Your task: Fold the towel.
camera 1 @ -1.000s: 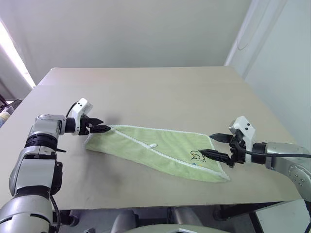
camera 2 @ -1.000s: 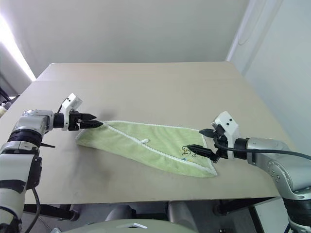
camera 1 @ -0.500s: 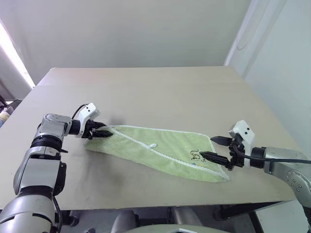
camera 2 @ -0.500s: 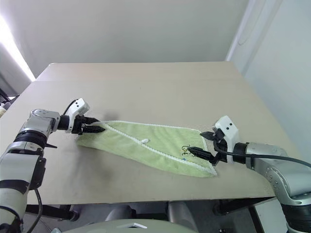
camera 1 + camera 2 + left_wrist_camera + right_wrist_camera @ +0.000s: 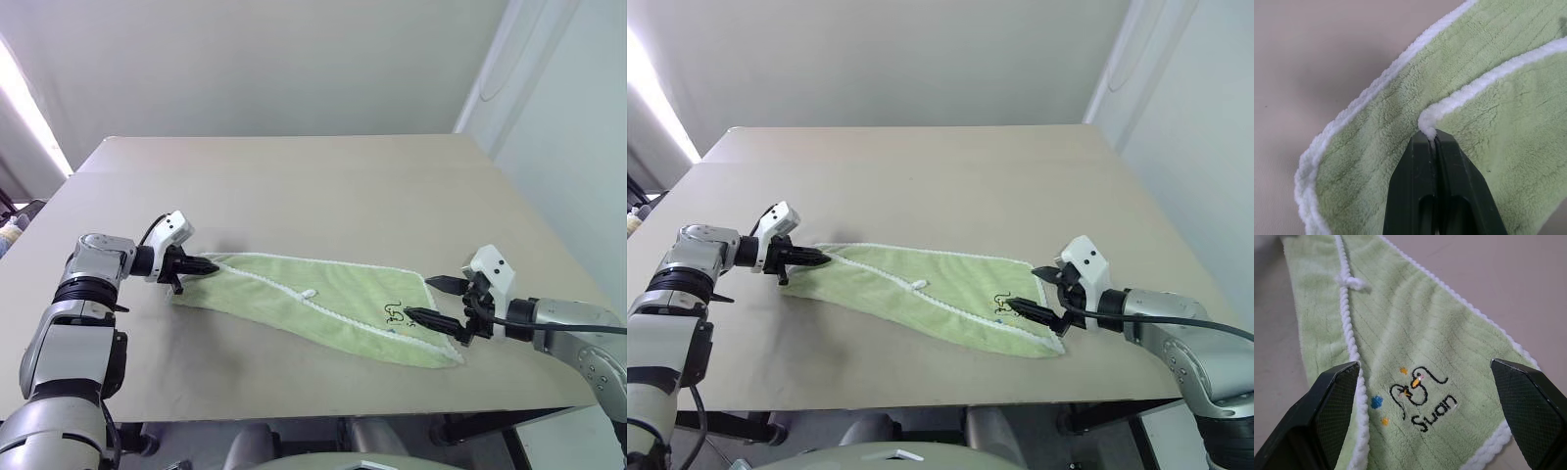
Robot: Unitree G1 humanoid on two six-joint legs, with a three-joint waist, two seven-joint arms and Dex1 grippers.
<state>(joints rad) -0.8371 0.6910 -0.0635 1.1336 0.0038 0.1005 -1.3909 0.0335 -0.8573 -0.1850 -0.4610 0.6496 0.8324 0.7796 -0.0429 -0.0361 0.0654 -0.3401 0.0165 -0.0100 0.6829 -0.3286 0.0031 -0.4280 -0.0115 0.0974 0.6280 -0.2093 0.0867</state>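
Nearest, at the right near part of the table (image 5: 323,176), the right gripper (image 5: 437,301) hovers with its two black fingers spread wide, one on each side of the right end of the towel (image 5: 323,304). Its wrist view shows both fingers apart over the cloth, with the embroidered animal logo (image 5: 1418,394) lying between them; whether the fingertips touch the cloth I cannot tell.

The towel lies flat on the table's near half as a long slanted strip, its right end nearer and its left end farther. A folded-over layer shows a white stitched edge running along its length, with the small white loop tag (image 5: 308,293) sitting on that edge near the middle.

Farther back at the left end, the left gripper (image 5: 208,264) is clamped on the towel: its fingers are pressed together on the white-edged corner of the upper layer, as the left wrist view makes plain.
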